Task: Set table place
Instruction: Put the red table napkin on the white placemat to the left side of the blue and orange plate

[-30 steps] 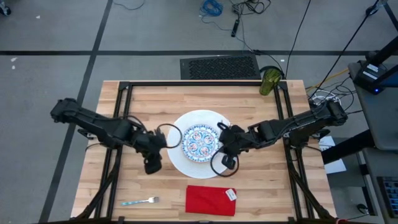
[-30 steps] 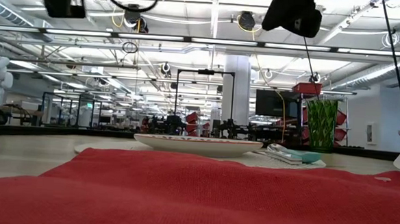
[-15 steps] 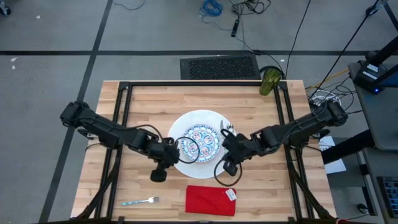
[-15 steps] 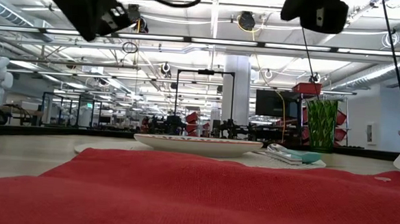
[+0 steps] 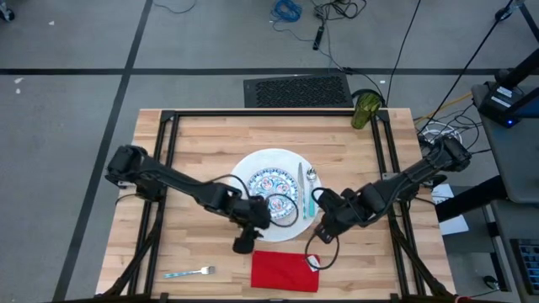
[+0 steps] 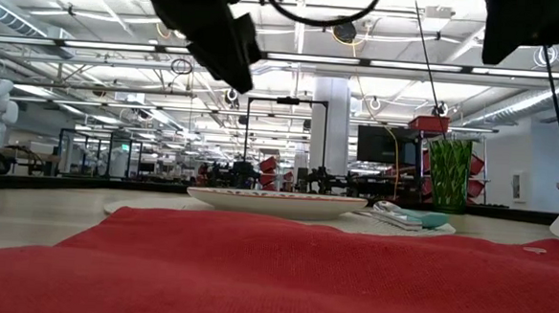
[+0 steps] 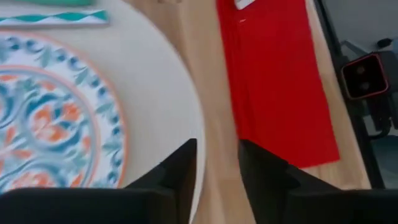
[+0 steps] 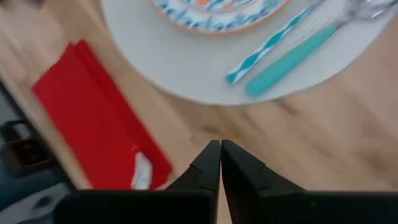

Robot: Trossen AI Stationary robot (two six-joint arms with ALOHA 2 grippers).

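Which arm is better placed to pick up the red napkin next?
Left, probably. The left gripper hangs beside the red napkin with jaws open; the right gripper, jaws shut, is about as near.

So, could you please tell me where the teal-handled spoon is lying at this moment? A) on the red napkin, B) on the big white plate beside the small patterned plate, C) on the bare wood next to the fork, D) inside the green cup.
B: the high view shows the teal-handled spoon lying on the big white plate, just to the side of the small patterned plate, well away from the red napkin and the fork.
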